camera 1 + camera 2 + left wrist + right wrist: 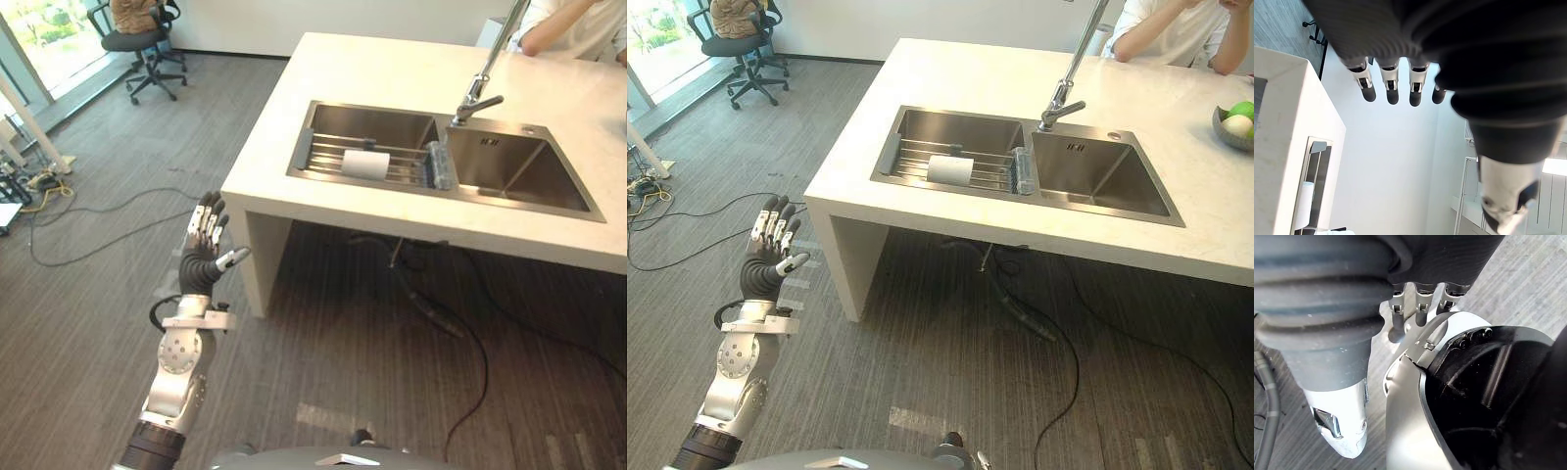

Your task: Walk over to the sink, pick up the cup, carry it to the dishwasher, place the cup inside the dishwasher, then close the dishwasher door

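One white cup [365,164] lies on its side on the wire rack [397,168] that spans the left basin of the steel double sink [534,128], with neither hand touching it. Just beside it, at the rack's right end, is its grey plastic end piece, and the faucet [477,98] rises behind the divider between the basins. A small dark mark sits on the right basin's back wall, too small to read. The sink is set into a white stone desk [392,69], where a bowl [1220,127] of fruit sits at the right edge and a person [1176,34] leans on the far side. The left hand [203,253] is raised over the grey plank floor [88,294], well apart from the desk, fingers straight and spread, empty. The right hand [1397,320] hangs with relaxed, uncurled fingers, holding nothing. An office chair [147,49] stands far left.
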{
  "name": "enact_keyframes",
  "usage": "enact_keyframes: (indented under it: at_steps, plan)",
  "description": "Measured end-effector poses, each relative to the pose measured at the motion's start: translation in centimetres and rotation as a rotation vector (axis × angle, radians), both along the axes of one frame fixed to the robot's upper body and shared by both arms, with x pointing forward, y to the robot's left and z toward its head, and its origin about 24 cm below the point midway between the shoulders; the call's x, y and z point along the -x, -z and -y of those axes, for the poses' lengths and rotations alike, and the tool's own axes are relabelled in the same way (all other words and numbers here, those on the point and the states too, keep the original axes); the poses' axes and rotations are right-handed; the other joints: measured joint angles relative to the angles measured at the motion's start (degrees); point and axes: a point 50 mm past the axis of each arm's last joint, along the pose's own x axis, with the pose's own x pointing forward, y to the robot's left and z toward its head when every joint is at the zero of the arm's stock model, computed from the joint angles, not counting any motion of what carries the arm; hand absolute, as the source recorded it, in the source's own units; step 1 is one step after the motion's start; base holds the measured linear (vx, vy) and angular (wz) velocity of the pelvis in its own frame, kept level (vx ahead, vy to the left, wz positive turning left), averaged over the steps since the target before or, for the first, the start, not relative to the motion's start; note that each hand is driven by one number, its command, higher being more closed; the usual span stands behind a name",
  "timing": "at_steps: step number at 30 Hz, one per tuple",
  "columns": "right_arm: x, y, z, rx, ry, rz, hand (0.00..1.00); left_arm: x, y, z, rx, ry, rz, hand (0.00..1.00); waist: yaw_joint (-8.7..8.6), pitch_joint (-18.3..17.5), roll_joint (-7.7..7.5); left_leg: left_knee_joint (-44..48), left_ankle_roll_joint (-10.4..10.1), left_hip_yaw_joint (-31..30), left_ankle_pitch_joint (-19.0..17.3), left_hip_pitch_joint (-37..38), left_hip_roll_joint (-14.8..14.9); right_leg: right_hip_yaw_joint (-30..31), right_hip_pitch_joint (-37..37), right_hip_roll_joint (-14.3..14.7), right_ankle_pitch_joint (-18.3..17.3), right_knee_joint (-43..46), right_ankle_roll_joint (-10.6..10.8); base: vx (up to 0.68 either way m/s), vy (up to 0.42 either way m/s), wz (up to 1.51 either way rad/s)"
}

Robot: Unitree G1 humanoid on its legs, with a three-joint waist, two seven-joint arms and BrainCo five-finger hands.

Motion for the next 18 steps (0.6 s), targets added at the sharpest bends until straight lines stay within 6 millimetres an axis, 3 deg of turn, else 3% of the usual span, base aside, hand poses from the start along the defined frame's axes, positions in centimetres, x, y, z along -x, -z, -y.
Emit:
enact_keyframes:
  at_steps: [5,10,12,18]
  plan:
    - [-0.3,-0.1,0.2,0.026,-0.002,0.020,0.00,-0.2,0.7,0.2,0.036,0.015,-0.073,0.00,-0.43,0.1,-0.07,-0.6,0.0,1.3,0.0,2.3,-0.1,0.5,-0.3,-0.9,-1.3,3.8,-0.1,-0.01,0.009,-0.06]
    - [-2.2,-0.5,0.4,0.116,-0.025,0.089,0.00,-0.7,2.1,0.2,0.088,0.037,-0.220,0.00,-0.83,0.5,-0.48,-1.8,0.4,4.6,-0.3,6.1,-0.9,1.7,-0.4,-2.9,-3.6,8.6,0.3,-0.05,0.045,-0.28]
    - [-2.9,-0.6,0.7,0.164,-0.041,0.078,0.00,-0.9,2.5,-0.2,0.138,0.023,-0.278,0.00,-0.49,0.5,-0.81,-3.5,0.5,7.9,-0.8,7.5,-1.6,-1.5,-1.9,-5.7,-4.5,12.3,0.9,-0.05,0.064,-0.43]
    - [-1.7,-0.4,0.6,0.191,-0.036,0.029,0.00,-1.0,2.9,-0.1,0.213,0.029,-0.355,0.00,-0.20,0.5,-1.03,-5.0,0.3,8.7,0.4,10.2,-2.4,-3.4,-0.3,-7.8,-5.1,14.9,0.8,0.01,0.031,0.06]
